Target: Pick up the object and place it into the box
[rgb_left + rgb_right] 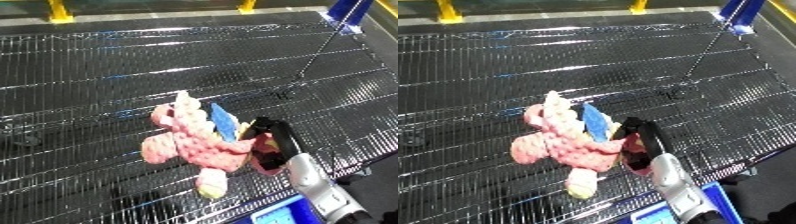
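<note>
A pink plush toy (191,142) with a blue patch (224,122) and a yellowish foot (211,189) lies on the black wire mesh surface (133,75), near the centre. My right hand (274,139) comes in from the lower right on its silver forearm (320,187). Its black fingers are curled over the toy's right limb, beside the blue patch, and pink plush shows under the palm. A corner of the blue bin (673,215) shows at the bottom edge, next to the forearm. My left hand shows in neither view.
The mesh stretches far to the left and back. A blue post (351,12) stands at the far right corner, and a thin rod (324,45) slants down from it onto the mesh. Yellow posts (59,11) line the back edge.
</note>
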Controlling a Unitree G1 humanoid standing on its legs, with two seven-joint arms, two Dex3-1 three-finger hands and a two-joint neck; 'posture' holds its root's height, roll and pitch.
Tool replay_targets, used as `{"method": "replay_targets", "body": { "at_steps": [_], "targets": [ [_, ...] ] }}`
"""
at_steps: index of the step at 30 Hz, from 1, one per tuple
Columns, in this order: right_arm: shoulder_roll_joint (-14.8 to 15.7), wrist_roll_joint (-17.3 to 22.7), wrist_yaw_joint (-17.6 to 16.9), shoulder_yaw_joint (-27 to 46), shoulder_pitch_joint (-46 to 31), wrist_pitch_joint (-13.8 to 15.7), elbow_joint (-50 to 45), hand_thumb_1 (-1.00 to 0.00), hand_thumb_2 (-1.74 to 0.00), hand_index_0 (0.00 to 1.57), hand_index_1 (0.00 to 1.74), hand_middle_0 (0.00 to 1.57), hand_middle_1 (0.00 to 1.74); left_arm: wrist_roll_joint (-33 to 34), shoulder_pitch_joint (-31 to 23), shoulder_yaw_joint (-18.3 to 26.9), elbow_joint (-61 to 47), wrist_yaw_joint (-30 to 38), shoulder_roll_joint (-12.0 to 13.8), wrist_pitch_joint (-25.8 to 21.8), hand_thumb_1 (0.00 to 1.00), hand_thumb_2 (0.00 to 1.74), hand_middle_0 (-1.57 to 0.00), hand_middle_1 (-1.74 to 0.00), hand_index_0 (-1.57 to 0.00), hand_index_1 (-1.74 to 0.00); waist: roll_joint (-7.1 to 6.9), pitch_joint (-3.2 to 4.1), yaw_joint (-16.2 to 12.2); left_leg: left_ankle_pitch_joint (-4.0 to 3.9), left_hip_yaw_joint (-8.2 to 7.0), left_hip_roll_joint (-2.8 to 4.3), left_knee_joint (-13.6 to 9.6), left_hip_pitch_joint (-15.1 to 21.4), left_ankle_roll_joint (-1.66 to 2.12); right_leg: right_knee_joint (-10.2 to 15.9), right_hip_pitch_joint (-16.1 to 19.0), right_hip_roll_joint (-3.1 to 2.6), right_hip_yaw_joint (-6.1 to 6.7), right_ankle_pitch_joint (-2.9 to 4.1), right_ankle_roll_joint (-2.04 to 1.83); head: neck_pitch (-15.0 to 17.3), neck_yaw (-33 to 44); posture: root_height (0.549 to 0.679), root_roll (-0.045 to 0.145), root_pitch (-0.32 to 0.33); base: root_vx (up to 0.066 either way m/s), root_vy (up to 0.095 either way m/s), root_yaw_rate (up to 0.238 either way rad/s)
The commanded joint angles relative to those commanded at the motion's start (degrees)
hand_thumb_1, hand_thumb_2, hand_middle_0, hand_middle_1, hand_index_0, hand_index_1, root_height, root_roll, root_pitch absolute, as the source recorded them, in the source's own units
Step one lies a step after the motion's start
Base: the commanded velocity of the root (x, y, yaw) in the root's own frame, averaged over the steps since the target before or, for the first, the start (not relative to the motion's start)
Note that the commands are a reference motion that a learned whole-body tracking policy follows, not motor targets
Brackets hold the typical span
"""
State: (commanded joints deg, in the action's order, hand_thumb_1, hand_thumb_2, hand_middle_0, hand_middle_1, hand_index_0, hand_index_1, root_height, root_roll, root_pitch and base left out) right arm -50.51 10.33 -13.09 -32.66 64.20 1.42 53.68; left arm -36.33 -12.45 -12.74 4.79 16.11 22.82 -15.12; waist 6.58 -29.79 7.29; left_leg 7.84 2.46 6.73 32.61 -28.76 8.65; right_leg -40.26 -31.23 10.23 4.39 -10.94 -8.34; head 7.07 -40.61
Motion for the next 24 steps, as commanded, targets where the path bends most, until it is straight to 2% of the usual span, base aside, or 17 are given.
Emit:
{"method": "replay_targets", "body": {
  "at_steps": [3, 4, 5, 6, 7, 10, 14, 15, 16, 17, 18, 22, 24],
  "targets": [
    [-1.4, -3.8, -3.1, 1.8, -2.3, 0.4, -4.0, -1.00, -1.74, 1.57, 1.74, 1.57, 1.74, 0.9, 0.2, -0.1, 0.5, 0.2, -0.2, 0.2, 1.00, 1.74, -1.57, -1.74, -1.57, -1.74, -0.01, 0.00, -0.8, 0.01, -0.26, 0.07, 0.0, 0.6, -0.15, -0.2, 0.3, 0.09, 0.18, -0.05, -0.07, 0.8, -0.3, 0.633, 0.040, 0.058, -0.042, 0.008, -0.032],
    [-1.4, -3.8, -3.1, 1.8, -2.3, 0.4, -4.0, -1.00, -1.74, 1.57, 1.74, 1.57, 1.74, 0.9, 0.2, -0.1, 0.5, 0.2, -0.2, 0.2, 1.00, 1.74, -1.57, -1.74, -1.57, -1.74, -0.01, 0.00, -0.8, 0.01, -0.26, 0.07, 0.0, 0.6, -0.15, -0.2, 0.3, 0.09, 0.18, -0.05, -0.07, 0.8, -0.3, 0.633, 0.040, 0.058, -0.037, 0.010, -0.036],
    [-2.4, -7.4, -5.8, 3.5, -4.3, 0.5, -7.5, -1.00, -1.74, 1.57, 1.74, 1.57, 1.74, 1.8, 0.7, -0.3, 0.9, 0.4, -0.4, 0.3, 1.00, 1.74, -1.57, -1.74, -1.57, -1.74, -0.01, 0.00, -1.5, 0.09, -0.44, 0.13, -0.1, 1.1, -0.32, -0.3, 0.7, 0.19, 0.36, -0.11, -0.16, 1.4, 0.0, 0.633, 0.042, 0.049, -0.033, 0.011, -0.048],
    [-2.4, -7.4, -5.8, 3.5, -4.3, 0.5, -7.5, -1.00, -1.74, 1.57, 1.74, 1.57, 1.74, 1.8, 0.7, -0.3, 0.9, 0.4, -0.4, 0.3, 1.00, 1.74, -1.57, -1.74, -1.57, -1.74, -0.01, 0.00, -1.5, 0.09, -0.44, 0.13, -0.1, 1.1, -0.32, -0.3, 0.7, 0.19, 0.36, -0.11, -0.16, 1.4, 0.0, 0.633, 0.042, 0.049, -0.033, 0.011, -0.048],
    [-3.1, -9.9, -8.3, 6.9, -7.8, 0.4, -12.3, -1.00, -1.74, 1.57, 1.74, 1.57, 1.74, 2.7, 1.2, -0.3, 1.6, 0.6, -0.7, 0.4, 1.00, 1.74, -1.57, -1.74, -1.57, -1.74, -0.08, 0.00, -2.4, 0.21, -0.62, 0.19, -0.1, 1.9, -0.52, -0.2, 1.4, 0.32, 0.55, -0.14, -0.25, 2.5, 0.4, 0.633, 0.044, 0.036, -0.017, 0.012, -0.055],
    [-3.3, -11.0, -11.4, 13.2, -14.0, 0.5, -18.7, -1.00, -1.74, 1.57, 1.74, 1.57, 1.74, 3.6, 2.0, -0.3, 2.7, 1.2, -1.5, 0.5, 1.00, 1.74, -1.57, -1.74, -1.57, -1.74, -0.19, 0.00, -3.7, 0.35, -0.90, 0.26, -0.3, 3.3, -0.84, 0.0, 2.5, 0.57, 0.76, -0.05, -0.40, 3.9, 0.0, 0.632, 0.046, 0.015, -0.008, 0.008, -0.044],
    [-1.6, -10.7, -15.1, 21.9, -22.5, 1.4, -25.3, -1.00, -1.74, 1.57, 1.74, 1.57, 1.74, 4.2, 3.0, -0.5, 4.4, 1.8, -2.5, 0.6, 1.00, 1.74, -1.57, -1.74, -1.57, -1.74, -0.21, 0.00, -5.2, 0.59, -1.25, 0.22, -0.6, 5.4, -1.27, 0.6, 4.6, 0.99, 0.76, 0.16, -0.58, 5.4, -0.8, 0.633, 0.048, -0.018, 0.005, -0.001, -0.022],
    [-1.6, -10.7, -15.1, 21.9, -22.5, 1.4, -25.3, -1.00, -1.74, 1.57, 1.74, 1.57, 1.74, 4.2, 3.0, -0.5, 4.4, 1.8, -2.5, 0.6, 1.00, 1.74, -1.57, -1.74, -1.57, -1.74, -0.21, 0.00, -5.2, 0.59, -1.25, 0.22, -0.6, 5.4, -1.27, 0.6, 4.6, 0.99, 0.76, 0.16, -0.58, 5.4, -0.8, 0.633, 0.048, -0.018, 0.009, -0.001, -0.031],
    [-0.3, -11.0, -16.7, 26.5, -27.1, 1.9, -29.5, -1.00, -1.74, 1.57, 1.74, 1.57, 1.74, 4.6, 3.5, -0.8, 4.9, 2.0, -2.9, 0.8, 1.00, 1.74, -1.57, -1.74, -1.57, -1.74, -0.27, 0.00, -5.7, 0.76, -1.43, 0.15, -0.5, 6.4, -1.49, 0.9, 5.8, 1.14, 0.77, 0.29, -0.60, 6.5, -1.5, 0.633, 0.050, -0.037, 0.019, 0.000, -0.049],
    [-0.3, -11.0, -16.7, 26.5, -27.1, 1.9, -29.5, -1.00, -1.74, 1.57, 1.74, 1.57, 1.74, 4.6, 3.5, -0.8, 4.9, 2.0, -2.9, 0.8, 1.00, 1.74, -1.57, -1.74, -1.57, -1.74, -0.27, 0.00, -5.7, 0.76, -1.43, 0.15, -0.5, 6.4, -1.49, 0.9, 5.8, 1.14, 0.77, 0.29, -0.60, 6.5, -1.5, 0.633, 0.050, -0.037, 0.019, 0.000, -0.049],
    [0.9, -11.8, -18.0, 30.4, -31.1, 2.2, -33.8, -1.00, -1.74, 1.57, 1.74, 1.57, 1.74, 5.1, 4.1, -1.0, 5.2, 2.0, -3.3, 1.1, 1.00, 1.74, -1.57, -1.74, -1.57, -1.74, -0.34, 0.00, -6.3, 0.97, -1.62, 0.14, -0.4, 7.4, -1.66, 1.1, 6.8, 1.20, 0.87, 0.36, -0.60, 7.1, -2.1, 0.633, 0.051, -0.055, 0.029, 0.003, -0.051],
    [2.4, -13.3, -19.3, 35.5, -36.5, 2.6, -39.5, -1.00, -1.74, 1.57, 1.74, 1.57, 1.74, 5.8, 4.5, -1.2, 5.4, 2.0, -3.8, 1.6, 1.00, 1.74, -1.57, -1.74, -1.57, -1.74, -0.52, 0.00, -7.2, 1.38, -1.94, 0.20, -0.1, 8.9, -1.89, 1.4, 8.3, 1.11, 1.20, 0.42, -0.60, 8.6, -4.0, 0.633, 0.052, -0.081, 0.040, 0.007, -0.098],
    [3.5, -14.6, -20.3, 40.9, -42.1, 3.2, -45.1, -1.00, -1.74, 1.57, 1.74, 1.57, 1.74, 6.4, 4.8, -1.1, 5.4, 1.9, -4.5, 2.3, 1.00, 1.74, -1.57, -1.74, -1.57, -1.74, -0.88, 0.00, -8.7, 1.94, -2.41, 0.37, 0.3, 10.5, -2.11, 1.9, 9.9, 0.91, 1.63, 0.44, -0.66, 10.8, -6.1, 0.633, 0.053, -0.106, 0.052, 0.014, -0.165]
  ]
}}
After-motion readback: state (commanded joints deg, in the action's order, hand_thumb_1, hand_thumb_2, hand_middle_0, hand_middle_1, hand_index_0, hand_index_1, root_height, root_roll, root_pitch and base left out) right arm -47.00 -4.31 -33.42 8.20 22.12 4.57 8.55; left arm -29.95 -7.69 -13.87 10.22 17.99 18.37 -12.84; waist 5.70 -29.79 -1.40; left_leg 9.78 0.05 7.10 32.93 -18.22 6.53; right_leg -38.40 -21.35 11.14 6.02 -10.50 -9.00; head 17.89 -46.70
